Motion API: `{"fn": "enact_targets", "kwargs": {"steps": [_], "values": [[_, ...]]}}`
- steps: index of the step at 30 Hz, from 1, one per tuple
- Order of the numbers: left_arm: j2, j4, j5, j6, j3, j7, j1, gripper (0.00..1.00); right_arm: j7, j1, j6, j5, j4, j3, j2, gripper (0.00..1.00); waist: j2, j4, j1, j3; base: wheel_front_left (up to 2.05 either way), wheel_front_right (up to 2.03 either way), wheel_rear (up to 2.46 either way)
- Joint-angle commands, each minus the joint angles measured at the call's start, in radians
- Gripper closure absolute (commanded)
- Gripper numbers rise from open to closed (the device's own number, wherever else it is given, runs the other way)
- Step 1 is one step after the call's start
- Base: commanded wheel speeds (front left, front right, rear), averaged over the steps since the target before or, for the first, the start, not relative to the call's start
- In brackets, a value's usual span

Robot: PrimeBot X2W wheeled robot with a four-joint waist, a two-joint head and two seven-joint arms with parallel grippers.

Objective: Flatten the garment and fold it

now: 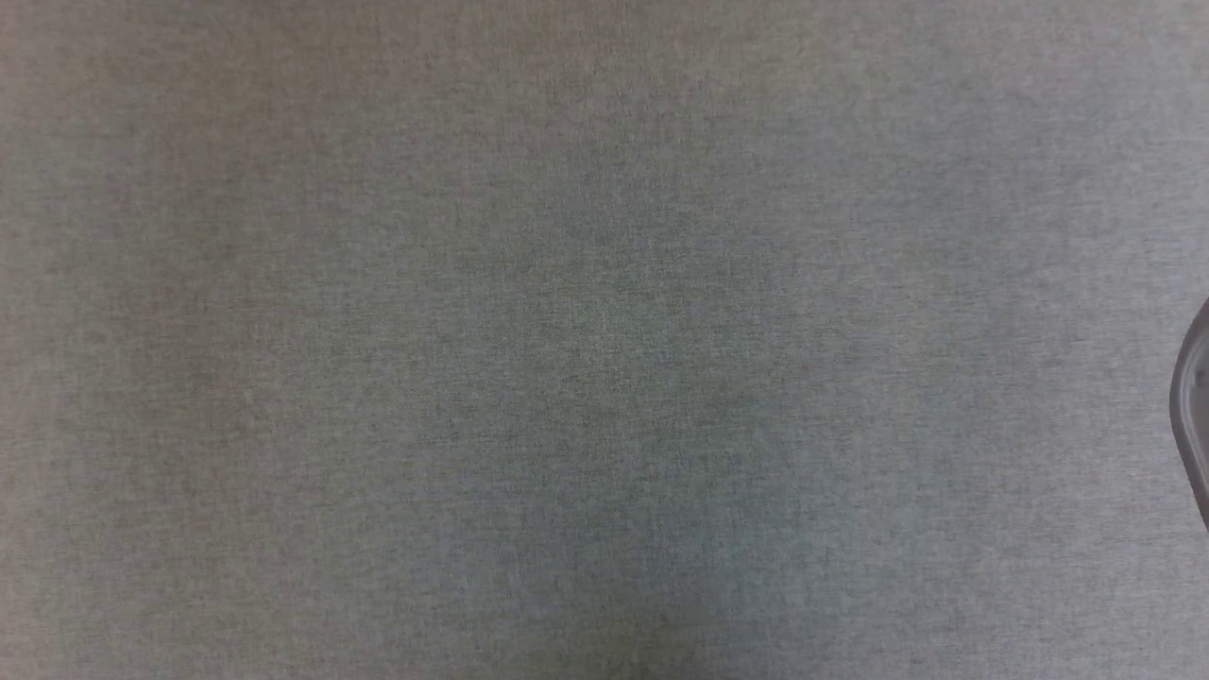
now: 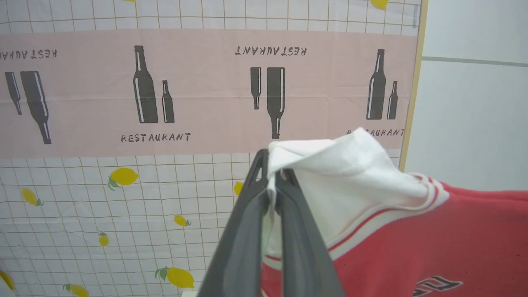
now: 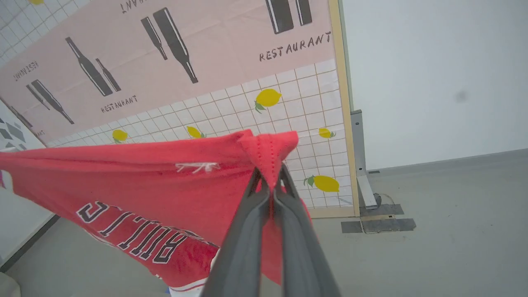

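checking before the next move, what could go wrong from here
The left hand pinches just the edge of the white sleeve, so it could slip out. The right hand holds a small red corner of the shirt; a tug may free it. Held so unevenly, it may land creased.

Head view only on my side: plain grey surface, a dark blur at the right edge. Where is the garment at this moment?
Observer: Held up in the air. In the right wrist view the garment hangs stretched, with the right gripper shut on a red stitched corner.
Operator: And the left arm?
Observer: The left gripper is shut on the edge of the white sleeve.
Operator: Which side faces the right wrist camera?
Observer: The printed one. The black BULLS lettering reads upside down there.
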Motion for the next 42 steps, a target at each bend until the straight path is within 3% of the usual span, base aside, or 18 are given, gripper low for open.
{"fn": "enact_targets", "kwargs": {"steps": [1,6,10,16,22,30,36,42], "values": [[0.005,0.014,0.005,-0.011,0.001,-0.016,0.001,1.00,-0.013,0.006,-0.001,-0.002,0.011,0.003,-0.002,1.00,0.0000,0.006,-0.0002,0.008,0.00,0.00,0.00],[0.002,0.051,-0.015,-0.060,-0.012,-0.054,0.076,1.00,-0.020,0.095,-0.001,0.033,0.026,0.047,-0.004,1.00,0.0000,0.020,-0.0002,-0.010,0.00,0.00,0.00],[0.006,0.048,-0.033,-0.099,-0.034,-0.071,0.214,1.00,-0.027,0.263,-0.001,0.135,-0.013,0.105,-0.031,1.00,0.0000,0.037,-0.0002,-0.066,0.00,0.00,0.00],[0.010,-0.059,-0.086,-0.101,-0.039,-0.107,0.525,1.00,-0.048,0.594,-0.001,0.293,-0.142,0.177,-0.092,1.00,0.0000,0.058,-0.0002,-0.196,0.00,0.00,0.00],[0.021,-0.242,-0.152,-0.024,-0.047,-0.048,0.936,1.00,-0.056,0.951,-0.001,0.379,-0.277,0.229,-0.123,1.00,0.0000,0.066,-0.0002,-0.340,0.00,0.00,0.00],[0.058,-0.474,-0.230,0.142,-0.073,0.114,1.451,1.00,-0.009,1.346,-0.001,0.394,-0.414,0.272,-0.184,1.00,0.0000,0.083,-0.0002,-0.479,0.00,0.00,0.00],[0.113,-0.584,-0.283,0.225,-0.113,0.274,1.710,1.00,0.082,1.577,-0.001,0.389,-0.489,0.254,-0.212,1.00,0.0000,0.094,-0.0002,-0.533,0.00,0.00,0.00],[0.136,-0.673,-0.341,0.294,-0.130,0.389,1.855,1.00,0.241,1.758,-0.001,0.404,-0.556,0.234,-0.214,1.00,0.0000,0.100,-0.0002,-0.546,0.00,0.00,0.00]]}}
